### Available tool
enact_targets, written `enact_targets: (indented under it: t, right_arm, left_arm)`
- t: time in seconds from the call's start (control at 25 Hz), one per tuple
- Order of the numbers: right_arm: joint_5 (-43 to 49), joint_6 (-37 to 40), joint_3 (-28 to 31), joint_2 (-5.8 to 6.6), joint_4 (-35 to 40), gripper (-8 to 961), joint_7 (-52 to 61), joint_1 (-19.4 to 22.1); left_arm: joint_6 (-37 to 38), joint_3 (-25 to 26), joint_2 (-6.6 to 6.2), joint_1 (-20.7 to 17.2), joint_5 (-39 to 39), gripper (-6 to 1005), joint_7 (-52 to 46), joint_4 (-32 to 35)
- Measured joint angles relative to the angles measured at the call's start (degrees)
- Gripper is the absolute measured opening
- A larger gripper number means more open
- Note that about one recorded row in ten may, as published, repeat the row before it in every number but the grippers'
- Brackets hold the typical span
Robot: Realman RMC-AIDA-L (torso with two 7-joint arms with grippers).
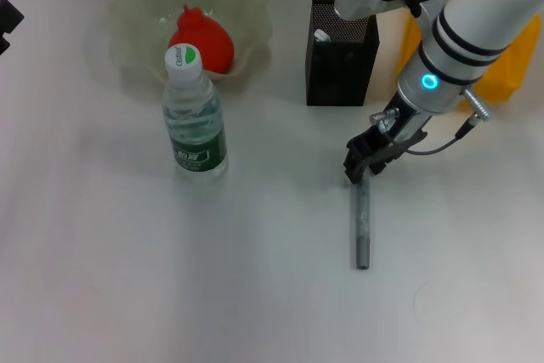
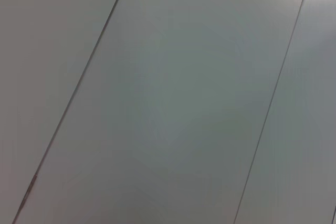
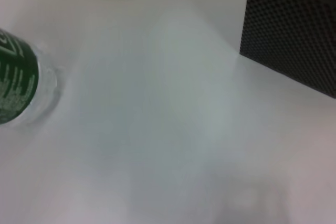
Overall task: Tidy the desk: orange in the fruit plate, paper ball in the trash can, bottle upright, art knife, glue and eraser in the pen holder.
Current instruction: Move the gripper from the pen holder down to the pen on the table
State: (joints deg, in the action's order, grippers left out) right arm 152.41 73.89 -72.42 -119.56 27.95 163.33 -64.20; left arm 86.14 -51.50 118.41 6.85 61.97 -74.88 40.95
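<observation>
trash can (image 1: 510, 74): behind right arm, well right of the pen holder.
fruit plate (image 1: 153, 6): left of holder, orange (image 1: 204, 40) inside.
bottle (image 1: 194, 116): upright, left-front of holder.
pen holder (image 1: 340, 57): landmark.
art knife (image 1: 361, 225): front of holder, long axis pointing away from it.
right gripper (image 1: 360, 166): at the knife's holder-side end, nearer arm; jaw state: can't tell.

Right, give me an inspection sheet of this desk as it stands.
Surface: white desk, bare at the front.
Job's things: orange in the fruit plate; bottle upright before it; pen holder upright with something white inside; trash can behind the right arm; grey art knife flat on the desk. Paper ball, glue, eraser: not seen.
Clutter: nothing seen.
Grippers: right gripper at the knife's far end; left gripper not seen.
Cables: thin grey cable at the right wrist.
Surroundings: pale panelled wall.
</observation>
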Motion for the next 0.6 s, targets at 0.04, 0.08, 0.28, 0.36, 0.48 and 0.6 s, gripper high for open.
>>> enact_targets:
  t: [0.04,0.08,0.28,0.36,0.48,0.6]
  right_arm:
    - [-0.03,0.01,0.04,0.04,0.11,346,0.00,0.17]
    - [-0.07,0.01,0.06,0.06,0.18,334,0.00,0.26]
    - [-0.09,0.03,0.18,0.17,0.21,274,-0.01,0.32]
    - [-0.09,0.11,0.40,0.24,0.47,245,0.00,0.32]
    - [-0.08,0.28,0.43,0.25,0.58,203,-0.01,0.33]
    - [-0.03,0.33,0.46,0.32,0.59,174,-0.01,0.35]
  left_arm:
    - [0.00,0.00,0.00,0.00,0.00,738,0.00,0.00]
    - [0.00,0.00,0.07,0.00,0.00,738,0.01,0.00]
    - [0.06,0.00,0.09,0.02,-0.02,739,0.01,0.00]
    - [0.10,-0.01,0.15,0.05,-0.04,739,0.01,0.00]
    - [0.19,-0.05,0.15,0.05,-0.10,738,0.01,0.00]
    - [0.29,-0.09,0.15,-0.01,-0.26,738,0.01,0.00]
